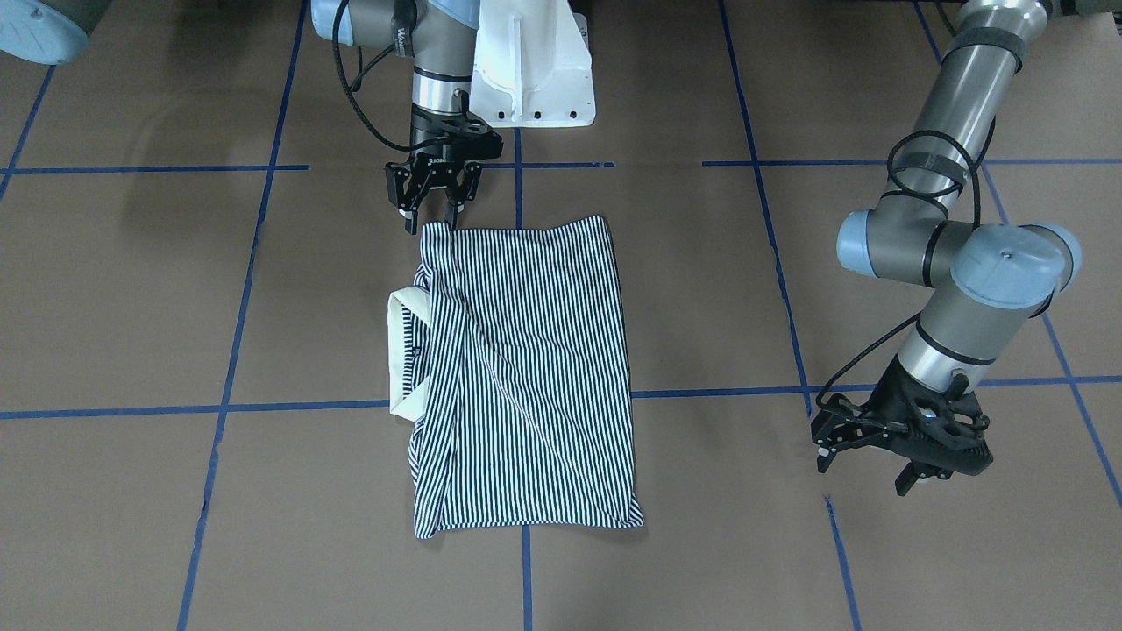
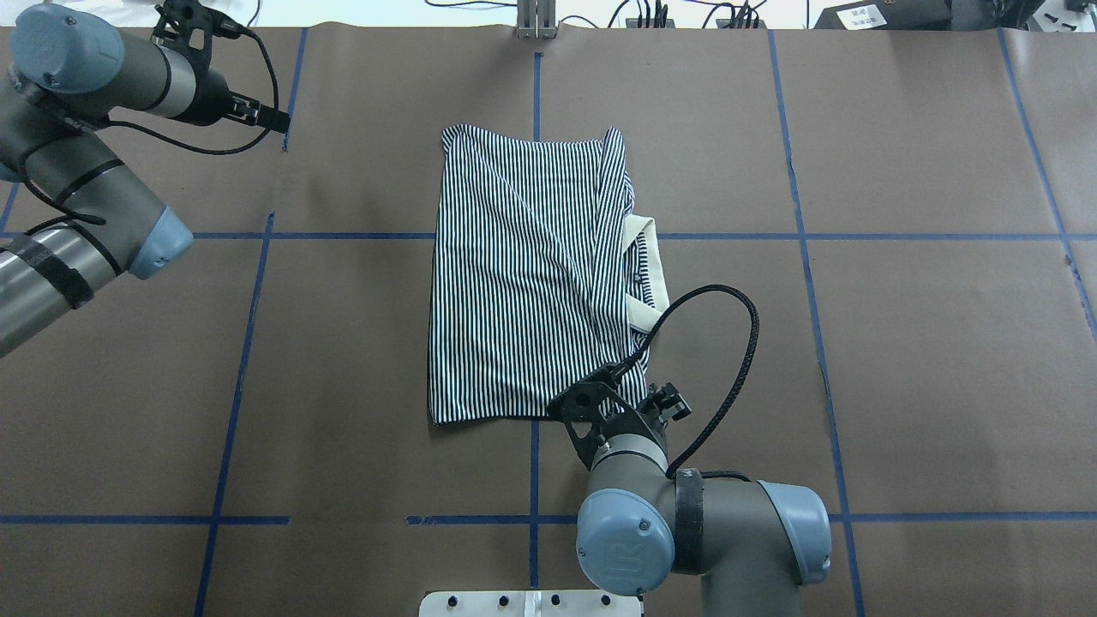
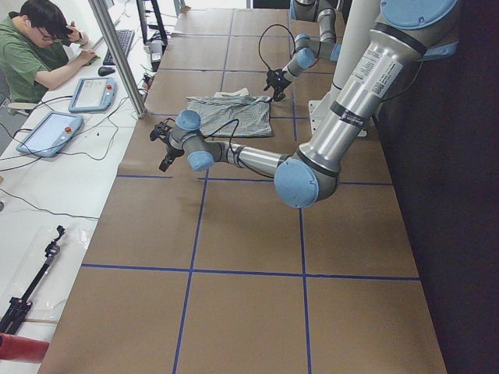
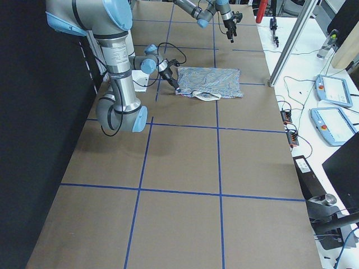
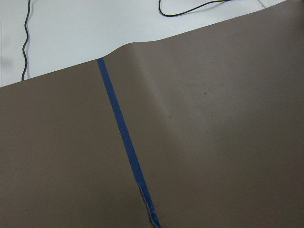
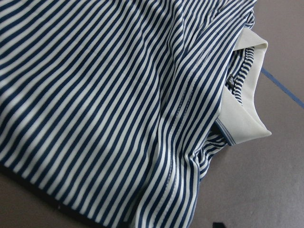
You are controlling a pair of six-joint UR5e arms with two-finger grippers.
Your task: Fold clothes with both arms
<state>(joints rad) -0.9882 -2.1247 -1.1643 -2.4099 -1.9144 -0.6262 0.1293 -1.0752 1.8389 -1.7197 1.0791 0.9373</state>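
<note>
While the polo shirt (image 1: 526,368) lies flat | right fingers (image 1: 452,209) spread at its corner, empty | left fingers (image 1: 912,478) spread, well apart

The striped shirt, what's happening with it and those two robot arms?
The robot is midway through folding it. The striped shirt lies on the brown table, folded into a rough rectangle with its cream collar poking out one side. The right claw is open at the shirt's corner nearest the robot. The left claw is open too, off to the side, well clear of the shirt.
</note>
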